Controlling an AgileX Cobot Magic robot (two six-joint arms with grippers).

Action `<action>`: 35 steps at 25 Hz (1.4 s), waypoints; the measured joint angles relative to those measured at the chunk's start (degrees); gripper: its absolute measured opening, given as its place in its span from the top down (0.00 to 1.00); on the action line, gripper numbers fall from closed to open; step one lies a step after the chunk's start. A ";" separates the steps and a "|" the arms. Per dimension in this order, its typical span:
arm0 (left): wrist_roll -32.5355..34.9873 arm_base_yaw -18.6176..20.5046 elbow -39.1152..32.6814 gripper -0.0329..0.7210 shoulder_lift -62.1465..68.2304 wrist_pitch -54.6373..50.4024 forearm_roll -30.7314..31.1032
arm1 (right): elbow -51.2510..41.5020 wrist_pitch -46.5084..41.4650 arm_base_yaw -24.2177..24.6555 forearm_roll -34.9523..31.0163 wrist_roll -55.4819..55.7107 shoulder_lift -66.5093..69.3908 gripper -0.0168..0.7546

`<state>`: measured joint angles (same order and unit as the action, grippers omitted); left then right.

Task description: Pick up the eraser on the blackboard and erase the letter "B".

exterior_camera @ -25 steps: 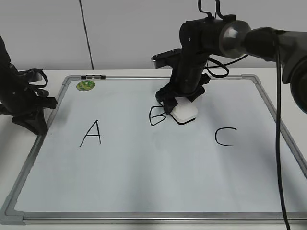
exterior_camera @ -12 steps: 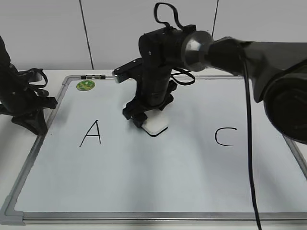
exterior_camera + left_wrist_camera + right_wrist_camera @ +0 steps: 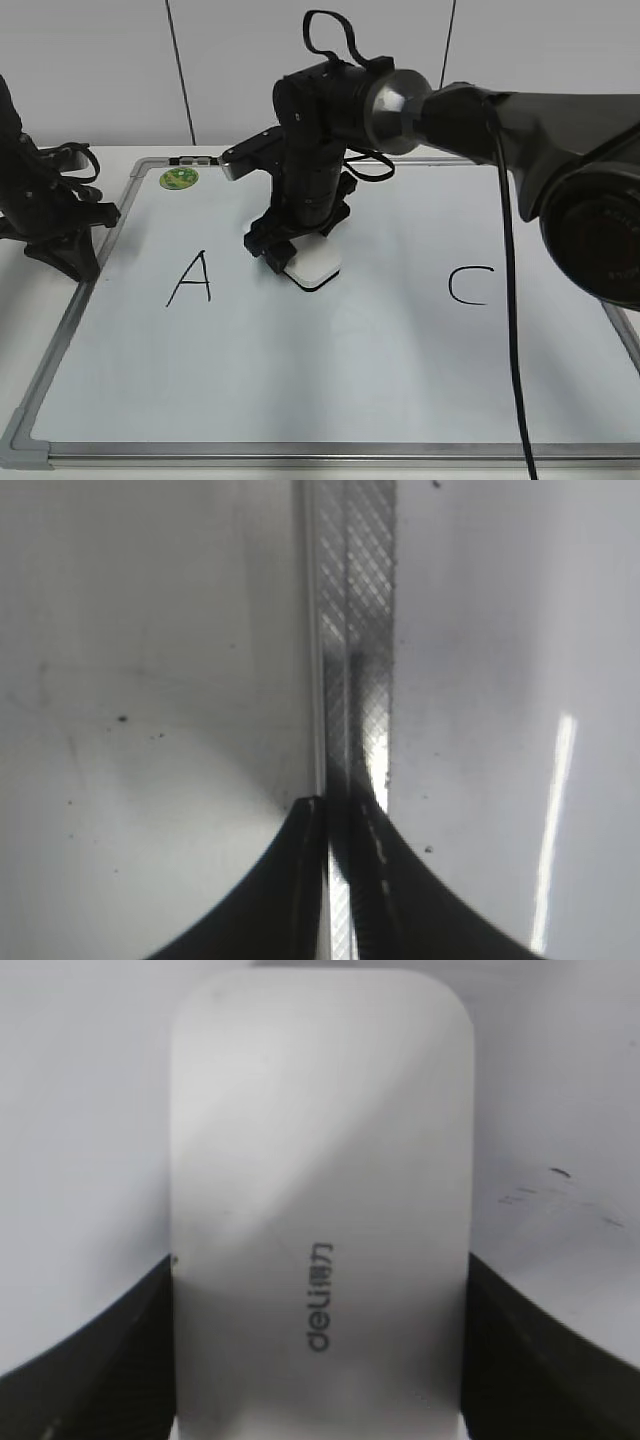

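Note:
The white eraser (image 3: 313,266) lies flat on the blackboard (image 3: 330,380), between the black letters "A" (image 3: 190,278) and "C" (image 3: 470,285). My right gripper (image 3: 290,250) is shut on the eraser and presses it to the board. In the right wrist view the eraser (image 3: 320,1210) fills the space between both fingers of the right gripper (image 3: 318,1360), grey print on top. No letter "B" shows; the board beside the eraser is blank. My left gripper (image 3: 70,240) rests at the board's left frame (image 3: 355,630), with its fingers (image 3: 340,820) shut and empty.
A round green magnet (image 3: 178,178) and a small dark clip (image 3: 195,160) sit at the board's top left corner. The right arm's cable (image 3: 510,280) hangs over the board's right side. Faint marker smudges (image 3: 560,1195) show to the right of the eraser.
My right gripper has slid the eraser leftward across the board, over the spot where the "B" stood. The "B" no longer shows. The left arm has not moved.

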<state>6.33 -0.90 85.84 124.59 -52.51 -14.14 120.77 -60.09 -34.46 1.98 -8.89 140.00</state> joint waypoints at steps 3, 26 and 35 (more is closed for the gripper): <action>0.00 0.00 0.00 0.87 0.00 0.00 -0.11 | 0.24 -0.40 1.30 -1.98 0.00 0.14 0.29; 0.00 0.00 0.00 0.86 0.00 0.43 -0.75 | -0.49 -8.12 12.60 4.19 1.90 -8.72 0.29; 0.00 0.00 0.00 0.86 0.09 0.57 -0.75 | -7.88 -10.18 15.04 4.19 2.80 -22.07 0.29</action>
<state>6.33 -0.90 85.84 124.69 -51.94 -14.89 112.89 -70.27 -19.42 6.18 -6.09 117.93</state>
